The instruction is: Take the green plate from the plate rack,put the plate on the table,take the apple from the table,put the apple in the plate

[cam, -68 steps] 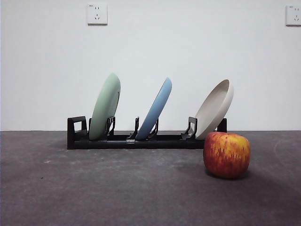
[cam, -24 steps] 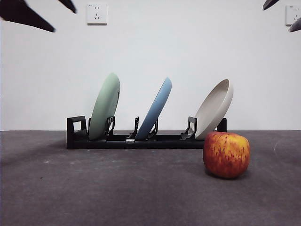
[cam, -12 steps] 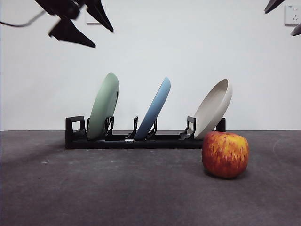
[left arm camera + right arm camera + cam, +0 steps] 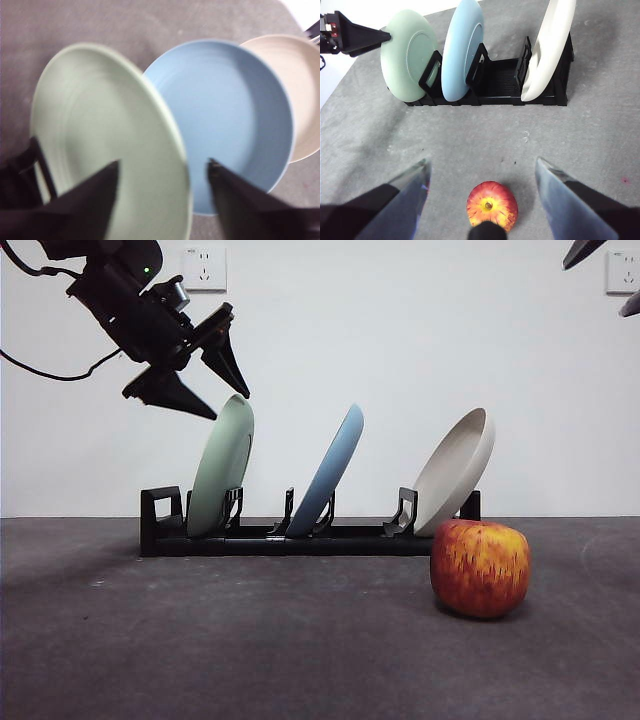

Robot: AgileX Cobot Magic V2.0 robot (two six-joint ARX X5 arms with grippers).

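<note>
One hand, left (image 4: 225, 390), descended, spread astride green plate (image 4: 222, 466) rim.

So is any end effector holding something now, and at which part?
Nothing is held. The left end effector is open around the green plate's top rim; the right end effector is open above the apple.

There are 3 dishes (image 4: 222, 465) (image 4: 328, 470) (image 4: 456, 472), 1 plate rack (image 4: 300, 537), 1 apple (image 4: 480, 567) and 2 wall sockets (image 4: 205, 268) (image 4: 622, 271).

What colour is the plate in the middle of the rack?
Light blue. The middle plate stands between the green plate and a cream dish; right wrist view shows it best.
</note>
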